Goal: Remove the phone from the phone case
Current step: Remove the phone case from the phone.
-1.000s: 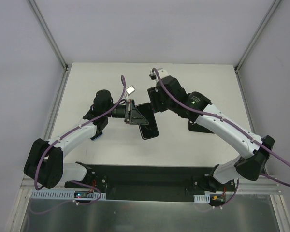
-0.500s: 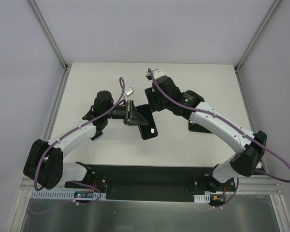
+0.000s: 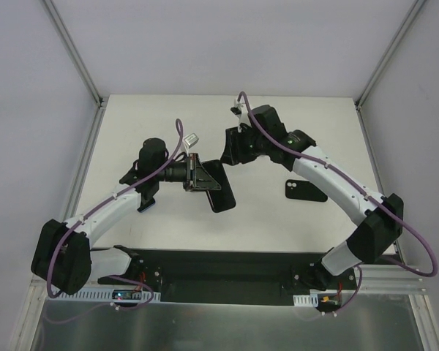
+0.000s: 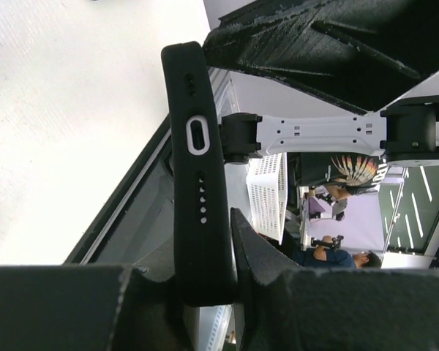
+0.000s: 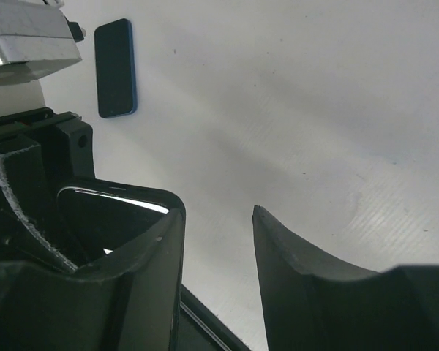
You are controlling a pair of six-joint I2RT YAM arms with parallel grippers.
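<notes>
My left gripper point(image 3: 201, 178) is shut on the black cased phone point(image 3: 218, 189) and holds it on edge above the table's middle. In the left wrist view the case point(image 4: 197, 168) stands clamped between the jaws point(image 4: 205, 274), with its charging port and speaker holes facing the camera. My right gripper point(image 3: 233, 151) is open and empty, just behind and to the right of the cased phone. In the right wrist view its gripper point(image 5: 218, 212) stands open over bare table, and the phone's top corner point(image 5: 121, 201) lies beside the left finger point(image 5: 150, 285).
A loose black phone case point(image 3: 305, 190) lies flat on the white table point(image 3: 278, 219) at the right. A dark phone with a blue edge point(image 5: 115, 69) lies on the table by the left arm, partly hidden in the top view point(image 3: 145, 204). A black base strip runs along the near edge.
My right gripper is still close beside the held phone, and its arm has uncovered the loose case. My left gripper, holding the phone, has barely moved.
</notes>
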